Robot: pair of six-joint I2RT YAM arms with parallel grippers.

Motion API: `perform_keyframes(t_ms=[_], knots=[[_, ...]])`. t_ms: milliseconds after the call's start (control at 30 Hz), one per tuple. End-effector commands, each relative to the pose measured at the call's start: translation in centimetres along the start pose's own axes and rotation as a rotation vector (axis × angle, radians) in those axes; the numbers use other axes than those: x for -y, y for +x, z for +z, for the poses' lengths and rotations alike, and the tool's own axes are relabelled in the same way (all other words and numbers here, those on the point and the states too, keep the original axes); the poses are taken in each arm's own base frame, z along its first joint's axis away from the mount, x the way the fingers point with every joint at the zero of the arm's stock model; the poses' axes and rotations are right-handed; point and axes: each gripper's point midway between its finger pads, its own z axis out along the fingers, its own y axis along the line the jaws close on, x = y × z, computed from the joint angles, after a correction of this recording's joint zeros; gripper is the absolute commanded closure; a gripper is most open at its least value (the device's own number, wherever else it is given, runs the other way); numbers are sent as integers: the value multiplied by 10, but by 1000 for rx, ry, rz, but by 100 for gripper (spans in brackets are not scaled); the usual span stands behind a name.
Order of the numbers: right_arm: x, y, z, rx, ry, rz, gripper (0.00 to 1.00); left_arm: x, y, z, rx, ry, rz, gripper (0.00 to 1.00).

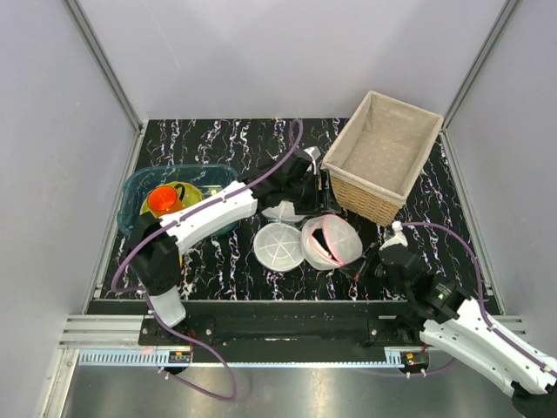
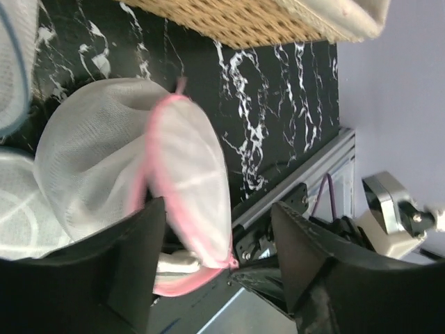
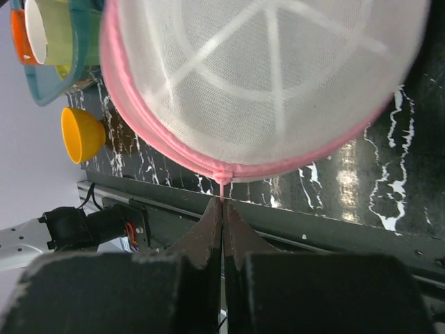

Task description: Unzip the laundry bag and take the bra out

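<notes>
The laundry bag [image 1: 332,241], a white mesh dome with a pink rim, lies on the black marbled table in front of the basket. Its two halves stand partly apart, with a dark gap between them. My right gripper [image 1: 370,254] is at its right edge; in the right wrist view it [image 3: 223,209] is shut on the pink zipper pull below the bag [image 3: 264,83]. My left gripper [image 1: 312,202] hovers behind the bag, open and empty. A pale padded piece [image 2: 174,263] shows in the gap; I cannot tell whether it is the bra.
A wicker basket [image 1: 383,157] with a cloth liner stands at the back right, close behind the bag. An all-white mesh dome [image 1: 278,246] lies left of the bag. A teal bin [image 1: 187,169] at the left holds an orange cup [image 1: 163,200]. A yellow bowl [image 3: 82,133] sits near the front edge.
</notes>
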Motion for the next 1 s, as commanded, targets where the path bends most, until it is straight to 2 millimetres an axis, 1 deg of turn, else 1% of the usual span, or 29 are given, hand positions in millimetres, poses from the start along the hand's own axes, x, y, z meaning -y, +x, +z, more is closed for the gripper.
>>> perform_keyframes(t_ms=[0, 33, 67, 133, 167, 200, 233, 267, 300, 333, 367, 400, 433, 467, 500, 533, 567, 667, 767, 800, 833, 867, 900, 933, 967], knots=[[-29, -6, 2, 14, -108, 13, 100, 43, -19, -52, 123, 55, 111, 32], [-29, -6, 2, 13, -111, 17, 100, 41, -17, -58, 143, 31, 110, 31], [-28, -5, 3, 12, -109, 19, 100, 35, -19, -79, 209, -3, 81, 30], [-24, -4, 4, 16, -105, 25, 100, 27, -13, -93, 245, -13, 32, 30], [-23, -3, 5, 15, -105, 36, 100, 15, 0, -88, 235, -20, -16, 30], [-19, -1, 7, 10, -99, 39, 100, 20, 4, -101, 254, 14, -36, 29], [-19, -1, 7, 12, -103, 42, 100, 22, 12, -101, 247, 30, -47, 29], [-20, 0, 7, 8, -106, 46, 100, 20, 19, -99, 238, 37, -73, 28], [-19, 1, 8, 5, -103, 42, 100, 13, 29, -97, 223, 26, -83, 28], [-18, 1, 9, 1, -100, 42, 100, 12, 40, -94, 202, 24, -81, 28], [-19, 2, 8, -4, -102, 40, 100, 10, 45, -90, 186, 17, -96, 21], [-18, 2, 9, -5, -99, 38, 100, -1, 53, -80, 164, -12, -106, 21], [-19, 2, 10, -7, -101, 34, 100, -2, 61, -74, 129, -5, -116, 21], [-19, 3, 11, -9, -101, 33, 100, 3, 62, -69, 122, 22, -133, 21], [-20, 2, 11, -6, -99, 33, 100, 0, 68, -62, 104, 24, -140, 21], [-20, 3, 11, -11, -98, 30, 100, 2, 75, -53, 77, 32, -140, 21], [-21, 2, 12, -9, -99, 30, 100, 7, 76, -49, 71, 53, -143, 22], [-23, 1, 11, -7, -105, 31, 100, 9, 89, -28, 15, 39, -145, 23], [-24, 0, 9, -4, -112, 32, 100, 10, 95, -16, -9, 37, -157, 31], [-24, 1, 9, -5, -112, 31, 100, 11, 94, -14, -8, 42, -156, 38], [-22, 1, 8, -5, -106, 28, 100, 12, 92, -14, -3, 44, -156, 47], [-21, 1, 7, -6, -103, 28, 100, 13, 91, -15, 5, 42, -144, 62], [-17, 1, 5, 0, -90, 29, 100, 12, 87, -17, 15, 34, -137, 85], [-16, 0, 3, 4, -87, 27, 100, 5, 84, -19, 31, -10, -130, 98], [-14, -1, 0, 12, -82, 28, 100, 8, 75, -27, 55, -12, -108, 100]])
